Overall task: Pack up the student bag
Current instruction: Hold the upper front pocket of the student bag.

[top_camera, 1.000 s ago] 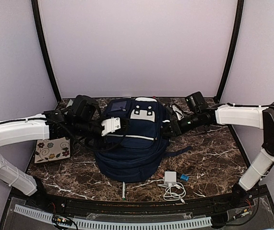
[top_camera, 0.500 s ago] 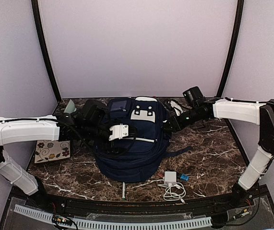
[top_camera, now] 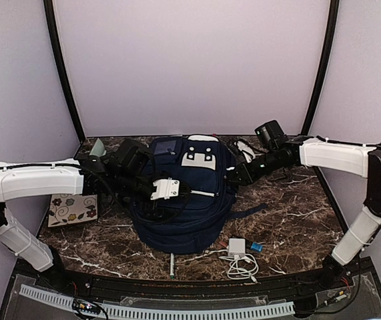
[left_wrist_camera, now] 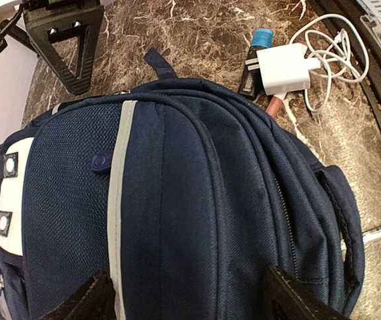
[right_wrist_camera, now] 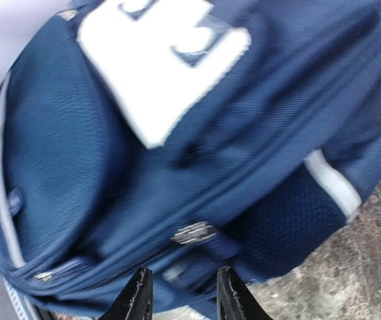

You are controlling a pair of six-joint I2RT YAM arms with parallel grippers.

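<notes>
**Position of task item.** The student bag (top_camera: 189, 217) lay at the centre of the top view on the marble table (top_camera: 297, 213), white patches toward the upper part of the frame. Its zip lines appeared closed in both wrist views.

**Left tool.** The left gripper (top_camera: 167, 190) hovered over the left-centre of the bag. In the left wrist view its fingers stood wide apart at the bottom edge, one to each side of the bag's front panel, with nothing between them.

**Right tool.** The right gripper (top_camera: 234, 179) sat against the bag's right flank. In the right wrist view, which was blurred, its fingers were narrowly apart at the bottom centre. A metal zipper pull (right_wrist_camera: 193, 233) lay just above the gap. No grip on it could be confirmed.

**Loose items.** A white charger (top_camera: 237, 247) with its cable, a pen (top_camera: 171, 265) and a floral card (top_camera: 73, 208) remained on the table in the lower part of the frame, outside the bag.

**Assessment.** The step in hand was judged to be opening the bag; packing proper had not started. The next move would call for the right fingers to settle squarely over the pull and close on it, with the left tool steadying the fabric so the zip runs rather than dragging the bag.
</notes>
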